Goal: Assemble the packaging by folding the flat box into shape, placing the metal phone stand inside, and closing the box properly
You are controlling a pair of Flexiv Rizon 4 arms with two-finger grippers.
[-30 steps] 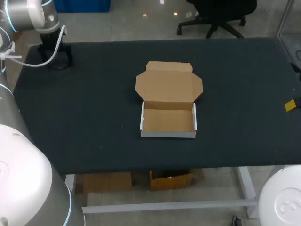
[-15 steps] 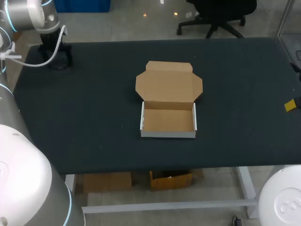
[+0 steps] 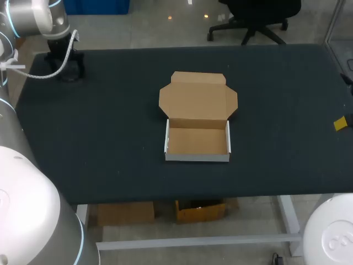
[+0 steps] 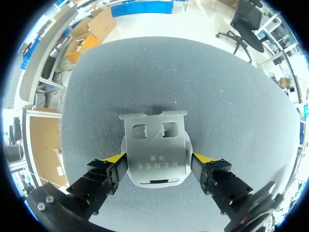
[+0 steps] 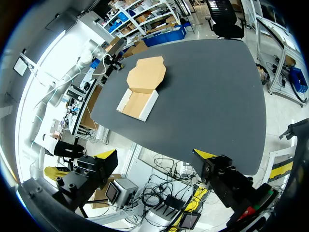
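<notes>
head view: the box (image 3: 197, 144) sits in the middle of the table (image 3: 110, 127). its tray is already folded up with white walls, and its lid (image 3: 197, 98) lies open and flat on the far side. nothing is in the tray. my left gripper (image 3: 64, 70) is down at the table's far left corner, well apart from the box, and it hides the stand here.

left wrist view: the metal phone stand (image 4: 154, 140) lies flat on the table between the fingers. the yellow tips sit against its two sides, so i judge it pinched.

right wrist view: the right gripper (image 5: 157, 154) hangs beyond the table's edge, spread wide and holding nothing, with the box far ahead of it.

folding looks done, and the step in hand is fetching the stand. the next move calls for lifting it, carrying it across and setting it level inside the tray. after that the lid has to swing over and its flaps tuck in.
</notes>
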